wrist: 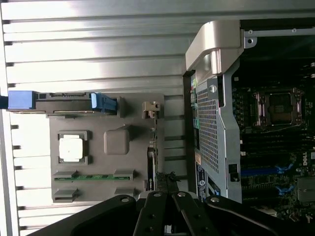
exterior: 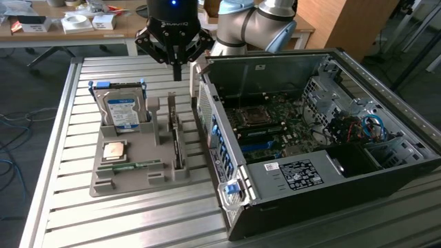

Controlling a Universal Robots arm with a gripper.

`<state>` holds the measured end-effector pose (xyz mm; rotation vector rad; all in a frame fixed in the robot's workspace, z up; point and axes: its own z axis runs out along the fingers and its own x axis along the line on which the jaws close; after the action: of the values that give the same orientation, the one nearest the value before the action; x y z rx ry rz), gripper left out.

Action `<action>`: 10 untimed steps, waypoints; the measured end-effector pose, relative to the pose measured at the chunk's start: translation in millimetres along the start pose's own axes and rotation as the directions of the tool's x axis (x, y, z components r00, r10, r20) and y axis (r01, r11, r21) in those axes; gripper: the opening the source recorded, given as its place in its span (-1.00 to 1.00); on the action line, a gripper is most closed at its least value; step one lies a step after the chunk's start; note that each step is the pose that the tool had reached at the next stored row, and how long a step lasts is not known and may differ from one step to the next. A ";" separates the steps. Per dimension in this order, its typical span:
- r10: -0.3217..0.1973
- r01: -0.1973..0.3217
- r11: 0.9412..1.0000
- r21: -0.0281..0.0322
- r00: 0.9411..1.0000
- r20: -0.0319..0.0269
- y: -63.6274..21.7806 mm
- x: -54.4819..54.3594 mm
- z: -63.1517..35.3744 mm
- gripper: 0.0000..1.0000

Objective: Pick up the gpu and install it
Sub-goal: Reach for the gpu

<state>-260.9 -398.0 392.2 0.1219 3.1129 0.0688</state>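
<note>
1. The word "ROBOTIQ" is printed in pale letters across the dark body of the hand.
2. The hard drive carries a blue and white label. Its print is too small to read.
3. A black and white sticker sits on the power supply inside the computer case. Its text cannot be made out.
4. In the wrist view, a small white mark on the motherboard may be a maker's logo, though that is uncertain.
5. The gpu stands on its long edge in a slot of the grey holder tray. It is on the side of the tray nearest the case, with its pale bracket at the end nearest the hand.
6. The tray also holds the hard drive upright in a blue caddy, a square processor lying flat, and a narrow green memory stick.
7. The tray and the open case both rest on the slatted metal tabletop, just beside each other. The case's rear panel rises close to the gpu.
8. A wooden desk with white boxes stands behind.
9. The arm bends down from behind the case, and the hand points straight down.
10. The fingers are pressed together and hold nothing. The hand hangs above the bracket end of the gpu and is not touching it.
11. In the wrist view, the hand lines up with the thin edge of the gpu.
</note>
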 end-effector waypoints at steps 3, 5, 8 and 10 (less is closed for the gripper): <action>0.000 0.000 1.000 0.000 1.000 0.000 0.0 0.0 0.0 -0.79; 0.000 0.000 1.000 0.000 1.000 0.000 0.0 0.0 0.0 -0.79; 0.000 0.000 1.000 0.000 1.000 0.000 0.0 0.0 0.0 -0.79; 0.000 0.000 1.000 0.000 1.000 0.000 -0.4 0.0 0.0 -0.79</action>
<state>-261.0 -398.4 392.2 0.1219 3.1129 0.0689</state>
